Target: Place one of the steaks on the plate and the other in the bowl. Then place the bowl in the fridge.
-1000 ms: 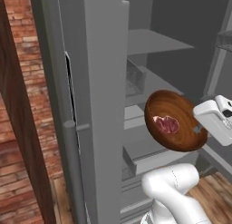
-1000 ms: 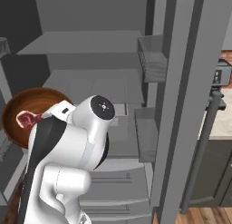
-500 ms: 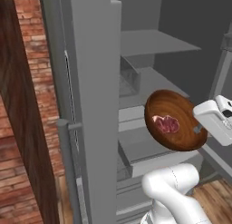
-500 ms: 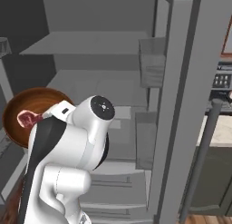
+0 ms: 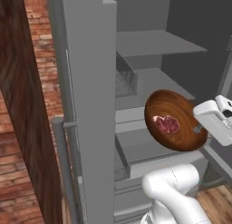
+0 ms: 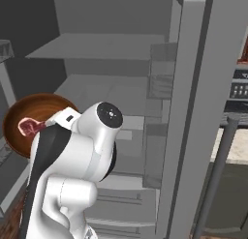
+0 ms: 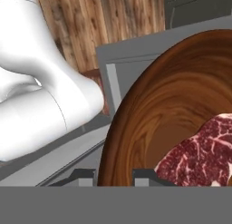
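Observation:
My gripper (image 5: 198, 128) is shut on the right rim of the reddish-brown bowl (image 5: 181, 109) and holds it tilted in the air before the open fridge (image 5: 88, 105). One red marbled steak (image 5: 166, 124) lies inside the bowl. In the hand view the rim of the bowl (image 7: 172, 105) sits between the two tips of the gripper (image 7: 114, 175), with the steak (image 7: 204, 150) at the lower right. From the right base view, the bowl (image 6: 19, 112) and steak (image 6: 27, 126) peek out left of my arm. The plate and the other steak are out of view.
Grey shelves (image 5: 154, 42) and drawers fill the fridge interior behind the bowl. The open right door (image 6: 193, 112) carries bins (image 6: 162, 73). A brick wall (image 5: 38, 60) and a wooden panel (image 5: 18, 109) stand on the left, an oven panel (image 6: 240, 88) on the far right.
The whole picture has shifted a little, so the base has moved in front of the fridge. The bowl stays in the same place in my gripper, steak still inside.

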Controlling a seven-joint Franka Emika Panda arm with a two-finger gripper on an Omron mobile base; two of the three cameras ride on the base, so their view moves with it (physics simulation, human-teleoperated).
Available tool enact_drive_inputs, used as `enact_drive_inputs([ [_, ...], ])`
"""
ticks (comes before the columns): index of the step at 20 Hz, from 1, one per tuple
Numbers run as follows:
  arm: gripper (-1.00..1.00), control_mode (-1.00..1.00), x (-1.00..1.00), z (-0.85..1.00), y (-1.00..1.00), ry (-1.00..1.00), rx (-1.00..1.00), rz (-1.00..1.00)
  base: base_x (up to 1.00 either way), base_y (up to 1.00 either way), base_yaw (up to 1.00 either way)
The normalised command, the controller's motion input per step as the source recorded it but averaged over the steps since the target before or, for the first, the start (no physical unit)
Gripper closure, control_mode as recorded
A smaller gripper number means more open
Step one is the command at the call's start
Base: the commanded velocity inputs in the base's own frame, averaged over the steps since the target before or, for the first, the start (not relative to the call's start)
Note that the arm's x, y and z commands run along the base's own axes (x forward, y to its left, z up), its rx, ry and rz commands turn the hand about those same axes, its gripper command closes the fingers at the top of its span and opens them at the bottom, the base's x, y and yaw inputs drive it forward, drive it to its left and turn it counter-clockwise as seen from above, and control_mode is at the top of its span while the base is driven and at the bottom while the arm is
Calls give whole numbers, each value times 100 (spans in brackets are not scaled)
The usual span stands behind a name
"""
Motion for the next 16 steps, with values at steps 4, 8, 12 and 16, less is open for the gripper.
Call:
enact_drive_inputs([
  [4, 100, 100, 0, 0, 0, 0, 0, 0, 62, 10, 22],
  [8, 100, 100, 0, 0, 0, 0, 0, 0, 62, 19, 21],
  [12, 100, 100, 0, 0, 0, 0, 0, 0, 49, 8, 6],
  [16, 100, -100, 43, -2, 0, 0, 0, 0, 0, 0, 0],
])
